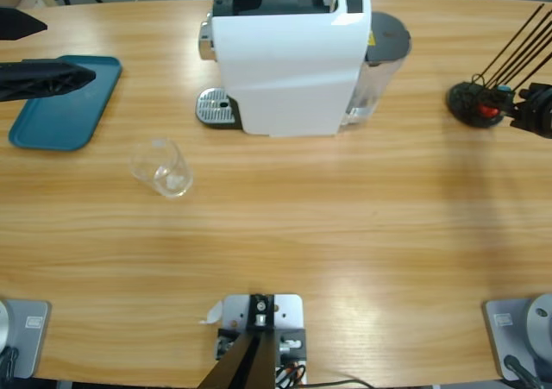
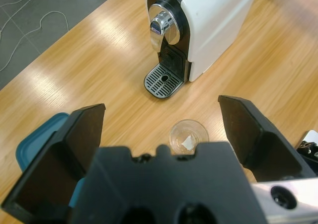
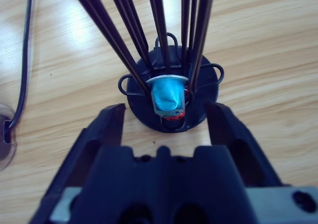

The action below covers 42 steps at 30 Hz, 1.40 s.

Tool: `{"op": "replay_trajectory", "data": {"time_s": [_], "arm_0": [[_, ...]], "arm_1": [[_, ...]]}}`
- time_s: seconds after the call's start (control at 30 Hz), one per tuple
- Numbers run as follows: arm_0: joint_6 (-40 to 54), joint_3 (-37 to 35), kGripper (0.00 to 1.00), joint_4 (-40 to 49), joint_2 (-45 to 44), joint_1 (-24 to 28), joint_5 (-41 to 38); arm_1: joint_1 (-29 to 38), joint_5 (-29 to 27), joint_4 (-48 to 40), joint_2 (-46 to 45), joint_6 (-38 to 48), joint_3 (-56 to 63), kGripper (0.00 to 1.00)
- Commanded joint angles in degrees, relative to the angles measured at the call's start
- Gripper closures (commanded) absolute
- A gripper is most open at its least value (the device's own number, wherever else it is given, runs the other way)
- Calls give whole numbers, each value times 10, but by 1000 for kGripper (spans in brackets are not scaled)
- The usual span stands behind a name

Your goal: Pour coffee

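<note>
- We find our left gripper (image 2: 161, 122) at the far left, over the teal tray (image 1: 65, 100), its jaws spread wide and holding nothing.
- Ahead of those jaws, between them in the left wrist view, the clear glass tumbler (image 2: 189, 135) stands upright on the wooden table (image 1: 345, 234). We see no amber layer in it; the coffee, as far as we can tell, is not poured yet.
- Further beyond the jaws stands the white coffee machine (image 1: 289, 61), its spout above the perforated drip grate (image 2: 162, 80). The grate is bare, and the tumbler sits well apart from it.
- At the far right, our right gripper (image 3: 164, 117) has its jaws apart too. Just ahead of them, centred in the gap, a blue capsule (image 3: 168, 96) rests in a black wire capsule holder (image 3: 171, 85), with a red one barely showing beneath it.
- We judge the capsule pick is the step in hand. The thin rods fence the capsule on both sides, so a jaw could catch a rod and drag or tip the holder instead of taking the capsule.
- A hard squeeze could dent the soft foil capsule, and it might then not seat in the machine.
- On the left, closing off-centre on the light tumbler could push it over or slide it away.
- Brewing before the tumbler stands on the grate would send coffee onto the table.
</note>
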Motion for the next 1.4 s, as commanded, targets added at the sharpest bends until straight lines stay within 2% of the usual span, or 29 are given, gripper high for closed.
{"op": "replay_trajectory", "data": {"time_s": [0.03,0.07,0.17,0.23,0.37,0.47,0.73,1.17,1.4], "arm_0": [[-10,16,9,3,26,-4,6],[-11,16,9,3,26,-4,6],[-12,18,9,3,26,-4,6],[-12,18,9,3,26,-4,6],[-13,17,9,3,25,-4,6],[-14,17,9,3,26,-4,6],[-17,20,9,3,25,-4,6],[-27,25,9,2,28,-9,5],[-29,26,9,2,24,-12,6]], "arm_1": [[-5,-6,-6,2,-11,19,620],[-5,-6,-5,-1,-14,19,700],[-5,-7,-3,-2,-21,19,712],[-5,-7,-3,-1,-23,18,781],[-8,-10,-4,11,-25,13,785],[-14,-10,-4,18,-25,10,827],[-16,-14,5,8,-26,-2,869],[-16,-13,105,-78,-38,-47,869],[-16,-13,124,-81,-39,-63,869]]}}
